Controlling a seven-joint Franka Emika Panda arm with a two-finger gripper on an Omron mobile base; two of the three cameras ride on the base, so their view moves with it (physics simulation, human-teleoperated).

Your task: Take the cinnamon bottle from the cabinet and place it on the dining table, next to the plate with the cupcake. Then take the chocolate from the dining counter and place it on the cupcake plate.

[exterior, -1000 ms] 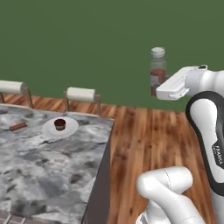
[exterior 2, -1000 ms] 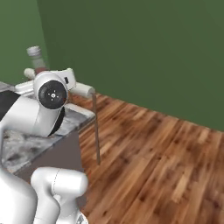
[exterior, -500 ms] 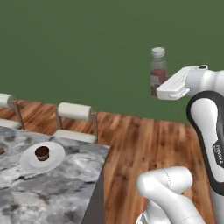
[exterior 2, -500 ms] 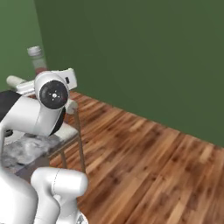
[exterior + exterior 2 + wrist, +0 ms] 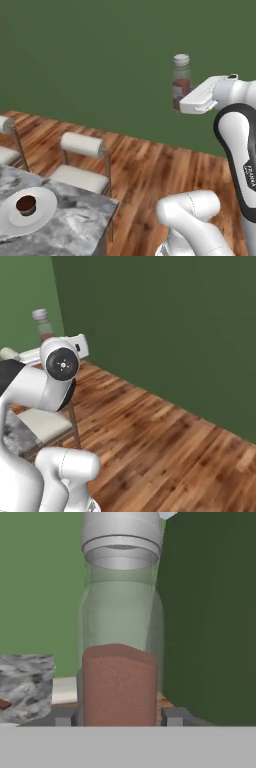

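Left base view: the cinnamon bottle [image 5: 181, 81] is carried upright high in the air in front of the green wall, its lower part hidden behind the white hand, with the gripper [image 5: 183, 102] at its base. Down at the lower left, a corner of the dining table [image 5: 75, 220] comes into the picture, bearing the plate [image 5: 44, 202] with the cupcake [image 5: 25, 204] on it. Two chairs [image 5: 82, 162] stand just beyond the table's far edge. Bottle and plate are well apart.

Right base view: the bottle's grey cap and neck [image 5: 43, 322] rise above the white arm at the upper left; a chair seat [image 5: 45, 423] sits below, with bare wooden floor to the right.

Hand view: the bottle [image 5: 120, 662] stands between the two dark finger tips [image 5: 64, 717], which are closed on its sides, so the pincer grasps the bottle. A patch of marbled tabletop [image 5: 25, 684] shows at the left.

By my reading, the carrying step is in hand. Next the bottle needs bringing over the table and lowering upright onto bare stone just beside the plate, without knocking the cupcake
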